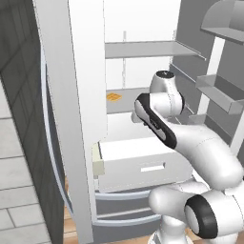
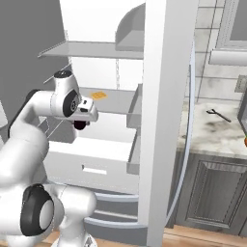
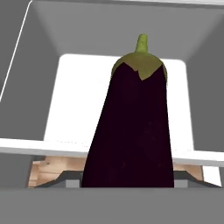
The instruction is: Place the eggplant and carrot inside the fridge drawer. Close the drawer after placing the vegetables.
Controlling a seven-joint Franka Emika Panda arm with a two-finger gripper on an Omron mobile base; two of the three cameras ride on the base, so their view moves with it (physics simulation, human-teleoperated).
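Eggplant [image 3: 131,131] (stem outward) held by gripper [image 2: 80,124]; fridge drawer [image 3: 65,109] open below.

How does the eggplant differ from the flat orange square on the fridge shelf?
Colour: the eggplant is dark purple with a green cap; the orange square has a grid pattern.
Shape: the eggplant is long and rounded; the orange square is flat.
Place: the gripper holds the eggplant above the open fridge drawer; the orange square lies on a fridge shelf, untouched.
Both are within the open fridge.
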